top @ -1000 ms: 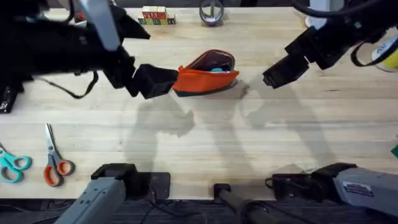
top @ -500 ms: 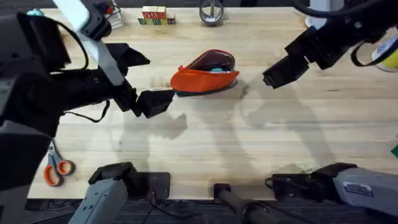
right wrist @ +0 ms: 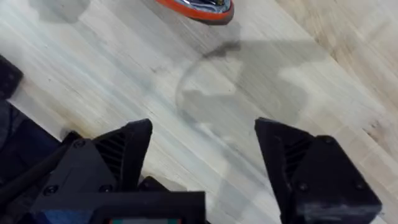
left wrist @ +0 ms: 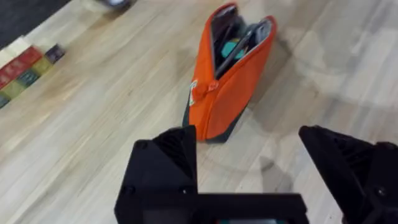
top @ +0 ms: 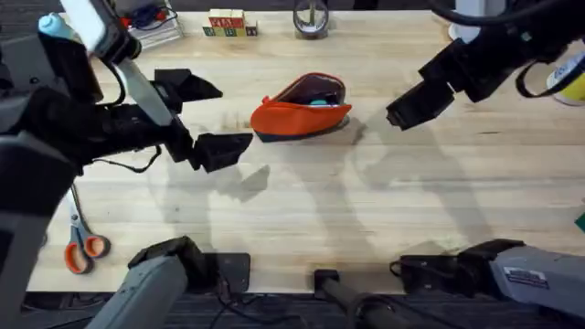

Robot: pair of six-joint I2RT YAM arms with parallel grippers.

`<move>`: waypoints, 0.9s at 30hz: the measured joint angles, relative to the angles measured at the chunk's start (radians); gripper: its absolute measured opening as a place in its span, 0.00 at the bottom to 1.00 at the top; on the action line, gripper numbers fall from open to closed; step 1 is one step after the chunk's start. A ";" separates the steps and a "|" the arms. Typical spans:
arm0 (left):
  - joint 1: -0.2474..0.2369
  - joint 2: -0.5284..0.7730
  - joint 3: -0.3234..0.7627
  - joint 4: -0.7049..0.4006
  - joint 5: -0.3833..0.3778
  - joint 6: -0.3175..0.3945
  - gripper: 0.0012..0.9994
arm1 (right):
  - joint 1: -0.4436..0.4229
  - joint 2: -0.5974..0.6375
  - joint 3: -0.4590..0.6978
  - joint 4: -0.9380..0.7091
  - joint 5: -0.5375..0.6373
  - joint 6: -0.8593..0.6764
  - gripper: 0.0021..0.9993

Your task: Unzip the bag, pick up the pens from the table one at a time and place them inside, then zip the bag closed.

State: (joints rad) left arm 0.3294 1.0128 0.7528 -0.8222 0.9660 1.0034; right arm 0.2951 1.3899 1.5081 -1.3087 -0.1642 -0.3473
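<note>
The bag (top: 302,111) is seen lying on the table (top: 366,219) toward the far edge, a little left of the middle, with its long axis running roughly parallel to that edge. Its zipper is undone over most of the length, the mouth gaping widest at the end nearer the right edge, and something teal and dark can be made out inside in the left wrist view (left wrist: 231,48); whether both pens are among the contents cannot be told. The small orange pull (left wrist: 200,91) is found at the closed end, the end facing the left gripper (top: 219,151). That gripper is held with its fingers spread apart and empty, just off the bag's closed end on the side of the near-left corner, apart from the fabric. The right gripper (top: 413,108) is likewise held wide and empty, beyond the open end toward the right edge and somewhat farther off. The left gripper is judged the nearer to the pull, which would have to be drawn along the long axis toward the right edge for the bag to be zipped.
</note>
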 joint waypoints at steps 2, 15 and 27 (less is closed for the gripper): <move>0.017 0.045 0.000 -0.001 0.050 0.053 0.99 | 0.000 0.000 0.000 0.000 0.000 0.000 1.00; 0.097 0.296 0.000 0.035 0.202 0.259 0.99 | 0.000 0.000 0.000 0.000 0.000 0.000 1.00; 0.130 0.377 0.000 0.097 0.225 0.277 0.99 | 0.000 0.000 0.000 0.000 0.000 0.000 1.00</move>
State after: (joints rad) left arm 0.4591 1.3898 0.7531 -0.7248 1.1912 1.2799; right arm 0.2951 1.3895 1.5078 -1.3087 -0.1642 -0.3473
